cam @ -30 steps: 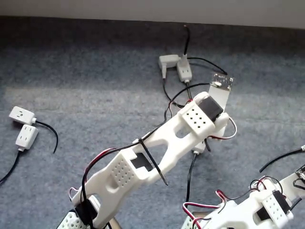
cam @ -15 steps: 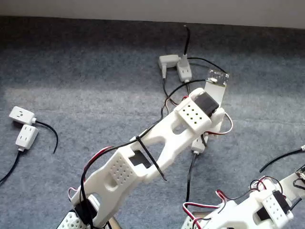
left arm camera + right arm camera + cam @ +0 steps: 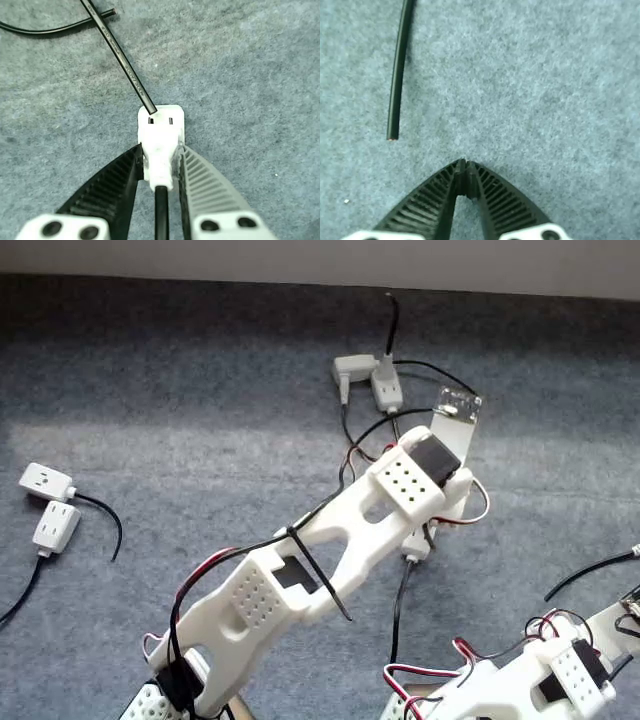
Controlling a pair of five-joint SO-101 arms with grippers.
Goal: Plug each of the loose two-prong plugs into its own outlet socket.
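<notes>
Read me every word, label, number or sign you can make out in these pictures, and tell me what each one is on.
Black cable: faint pale print runs along its jacket, too small to read.
White connector gripped in the left hand, and the two-slotted socket beyond it: no lettering to be made out.
Other sockets, arms and grey mat: no legible text, number or sign.

From above, the left arm (image 3: 255, 600) hides most of the socket (image 3: 416, 548) under its wrist; a white corner and its black cord (image 3: 398, 610) stick out. The right arm (image 3: 575, 670) is cut off at the near right corner. At the left, another cord (image 3: 22, 593) runs off the edge. The right wrist view cuts a loose cord (image 3: 399, 70) short.
</notes>
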